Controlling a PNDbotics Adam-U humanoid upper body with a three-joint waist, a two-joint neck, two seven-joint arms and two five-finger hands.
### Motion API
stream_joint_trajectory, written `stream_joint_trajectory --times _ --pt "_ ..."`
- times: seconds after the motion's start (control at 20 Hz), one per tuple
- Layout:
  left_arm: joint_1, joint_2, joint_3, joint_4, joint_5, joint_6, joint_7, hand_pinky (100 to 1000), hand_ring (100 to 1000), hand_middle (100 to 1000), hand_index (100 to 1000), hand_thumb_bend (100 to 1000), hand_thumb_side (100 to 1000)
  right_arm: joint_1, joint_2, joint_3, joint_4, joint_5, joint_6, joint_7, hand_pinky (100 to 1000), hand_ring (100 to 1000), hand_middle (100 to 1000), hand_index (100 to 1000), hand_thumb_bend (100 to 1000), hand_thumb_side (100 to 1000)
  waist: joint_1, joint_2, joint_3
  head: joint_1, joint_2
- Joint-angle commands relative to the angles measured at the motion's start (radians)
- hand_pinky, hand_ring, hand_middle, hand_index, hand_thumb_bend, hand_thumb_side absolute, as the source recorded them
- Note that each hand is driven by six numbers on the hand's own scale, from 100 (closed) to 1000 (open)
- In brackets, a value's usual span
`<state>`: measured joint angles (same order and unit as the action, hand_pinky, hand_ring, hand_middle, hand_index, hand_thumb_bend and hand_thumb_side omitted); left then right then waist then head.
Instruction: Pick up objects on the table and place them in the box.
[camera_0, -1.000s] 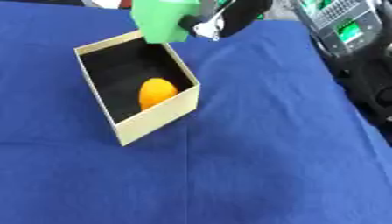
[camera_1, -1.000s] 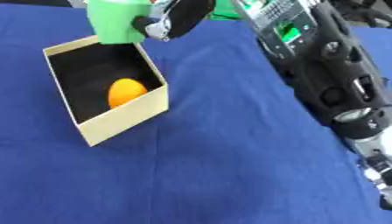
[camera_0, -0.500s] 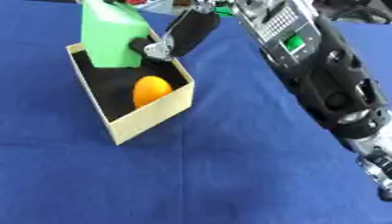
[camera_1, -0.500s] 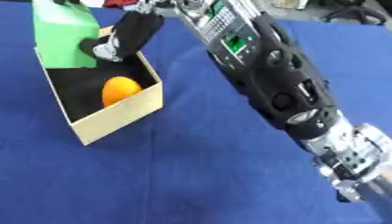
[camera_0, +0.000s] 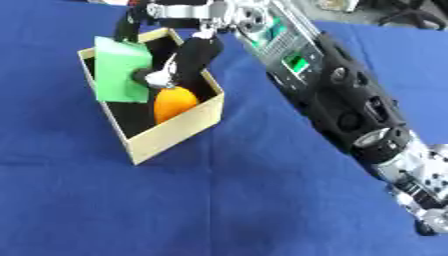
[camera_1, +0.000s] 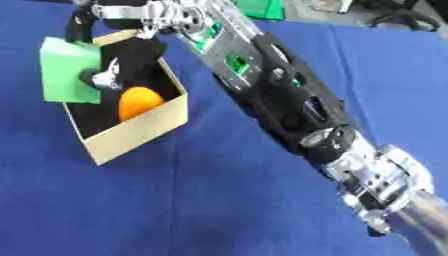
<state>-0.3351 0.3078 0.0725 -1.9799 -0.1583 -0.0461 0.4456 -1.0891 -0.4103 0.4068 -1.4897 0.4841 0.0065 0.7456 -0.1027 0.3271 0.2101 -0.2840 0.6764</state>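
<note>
Where the blue cloth covers the desk (camera_0: 175, 200), an open tan box (camera_0: 171, 137) sits at far left, black inside, with an orange round thing (camera_0: 173, 102) lying in it. The right arm (camera_0: 341, 95) crosses diagonally from the near right, blocking much of the far side. Its right hand (camera_0: 179, 62) has fingers curled on a green block (camera_0: 122, 76), held over the box's left wall, still wholly above it.

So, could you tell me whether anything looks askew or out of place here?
Only the green block: the right hand holds it tilted over the box wall, not yet resting inside beside the orange fruit.
</note>
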Motion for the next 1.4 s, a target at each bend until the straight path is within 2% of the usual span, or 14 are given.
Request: stream_joint_trajectory --times 0.05,0.25,0.45,0.55,0.7,0.8,0.95,1.0,1.05,1.25,1.4 --pt "-0.012 0.012 0.005 -0.020 0.003 0.001 0.002 495 684 648 757 140 1000 -0.025 -0.011 -0.023 0.002 0.026 -0.016 0.002 995 1000 893 960 135 586 0.006 -0.017 -0.002 -0.001 0.002" --pt "-0.010 0.011 0.006 -0.020 0.001 0.002 0.003 495 685 648 757 140 1000 -0.024 -0.017 -0.029 0.003 0.061 -0.022 -0.005 1000 1000 901 969 242 630 0.007 -0.016 -0.004 -0.004 0.004" --pt "-0.008 0.011 0.006 -0.020 0.001 0.003 0.004 494 685 648 757 139 1000 -0.024 -0.021 -0.041 -0.004 0.073 -0.017 -0.018 1000 1000 895 967 219 609 0.008 -0.017 -0.009 -0.003 0.003" --pt "-0.008 0.010 0.006 -0.020 0.001 0.003 0.003 494 685 648 757 138 1000 -0.024 -0.024 -0.042 -0.003 0.077 -0.013 -0.022 1000 1000 897 969 220 627 0.009 -0.017 -0.010 -0.004 0.002" --pt "-0.006 0.010 0.007 -0.020 0.000 0.004 0.003 494 685 648 756 140 1000 -0.019 -0.025 -0.056 -0.009 0.065 -0.005 -0.031 1000 1000 884 972 133 629 0.011 -0.018 -0.011 -0.004 0.002" --pt "-0.004 0.010 0.008 -0.020 -0.001 0.004 0.004 494 685 648 756 141 1000 -0.017 -0.027 -0.081 -0.028 0.038 0.005 -0.049 1000 1000 881 975 100 626 0.013 -0.019 -0.013 -0.003 0.006" --pt "0.000 0.010 0.011 -0.020 -0.002 0.005 0.007 494 685 648 756 143 1000 -0.001 -0.061 -0.126 -0.093 -0.025 0.026 -0.088 1000 1000 880 978 100 614 0.014 -0.022 -0.022 0.001 0.012" --pt "0.002 0.011 0.012 -0.020 -0.002 0.006 0.009 494 685 648 756 143 1000 0.009 -0.079 -0.142 -0.123 -0.049 0.036 -0.104 1000 1000 884 979 100 724 0.014 -0.023 -0.026 0.004 0.013" --pt "0.004 0.011 0.013 -0.020 -0.003 0.006 0.010 494 685 648 756 145 1000 0.022 -0.099 -0.160 -0.156 -0.075 0.047 -0.124 1000 1000 877 980 100 612 0.015 -0.024 -0.030 0.007 0.013" --pt "0.012 0.014 0.019 -0.020 -0.006 0.008 0.018 495 685 648 756 150 1000 0.104 -0.191 -0.239 -0.311 -0.173 0.108 -0.239 1000 1000 863 983 100 632 0.019 -0.028 -0.050 0.027 0.012" --pt "0.016 0.015 0.021 -0.020 -0.007 0.009 0.022 494 685 649 756 152 1000 0.177 -0.241 -0.290 -0.423 -0.283 0.156 -0.342 1000 1000 853 986 100 620 0.027 -0.030 -0.064 0.040 0.011"
